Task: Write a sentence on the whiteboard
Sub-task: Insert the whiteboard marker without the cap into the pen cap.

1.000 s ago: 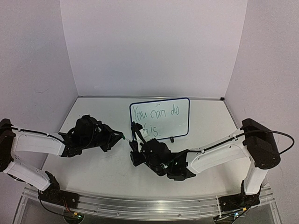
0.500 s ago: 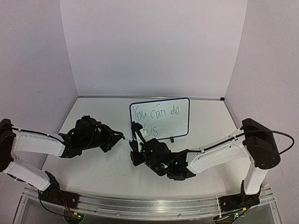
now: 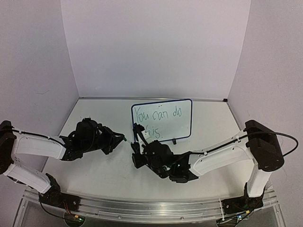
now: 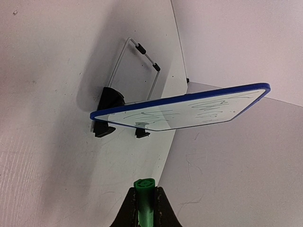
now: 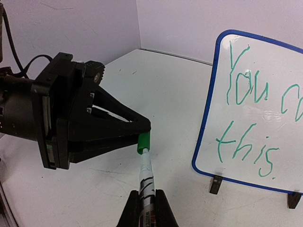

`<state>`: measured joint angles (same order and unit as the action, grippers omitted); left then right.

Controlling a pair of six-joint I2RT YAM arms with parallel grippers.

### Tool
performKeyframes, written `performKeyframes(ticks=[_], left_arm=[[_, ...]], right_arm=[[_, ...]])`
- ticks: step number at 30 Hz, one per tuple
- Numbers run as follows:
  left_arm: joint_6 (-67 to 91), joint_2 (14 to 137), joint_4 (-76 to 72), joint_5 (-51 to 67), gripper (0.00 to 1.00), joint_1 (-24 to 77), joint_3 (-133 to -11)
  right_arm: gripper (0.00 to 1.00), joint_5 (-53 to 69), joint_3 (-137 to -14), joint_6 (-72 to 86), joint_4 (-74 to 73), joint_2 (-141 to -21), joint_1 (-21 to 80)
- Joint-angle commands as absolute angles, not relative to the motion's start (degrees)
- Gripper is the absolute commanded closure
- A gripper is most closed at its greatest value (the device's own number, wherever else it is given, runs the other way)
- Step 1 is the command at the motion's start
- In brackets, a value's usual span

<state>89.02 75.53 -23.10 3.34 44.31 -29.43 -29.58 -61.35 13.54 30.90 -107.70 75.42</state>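
The whiteboard (image 3: 162,120) stands upright on two black clip feet at the middle of the table. The sentence (image 3: 156,115) on it is in green, "You can do" over "this.". In the right wrist view the whiteboard (image 5: 258,109) is at the right, with part of the sentence (image 5: 245,147) showing. My right gripper (image 5: 147,197) is shut on a white marker (image 5: 147,177). The marker's tip sits in the green cap (image 5: 143,142). My left gripper (image 4: 144,195) is shut on that cap (image 4: 144,189). Both grippers (image 3: 124,139) (image 3: 136,144) meet just left of the board.
In the left wrist view the whiteboard (image 4: 189,109) is seen nearly edge-on, with a bent wire stand (image 4: 137,64) behind it. White walls close the table at the back and both sides. The left gripper's black body (image 5: 57,111) fills the left of the right wrist view.
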Motion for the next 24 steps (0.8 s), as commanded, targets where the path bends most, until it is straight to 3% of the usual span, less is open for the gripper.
performKeyframes(ticks=[1, 24], left_arm=[[90.06, 75.29, -25.73, 2.01, 1.00, 44.56, -29.03], [90.17, 74.84, -25.74, 2.50, 1.00, 44.56, -29.18]], right_arm=[[1.00, -30.34, -60.82, 13.38, 33.22, -106.84, 75.44], [1.00, -30.11, -62.05, 13.05, 33.40, -108.62, 75.50]])
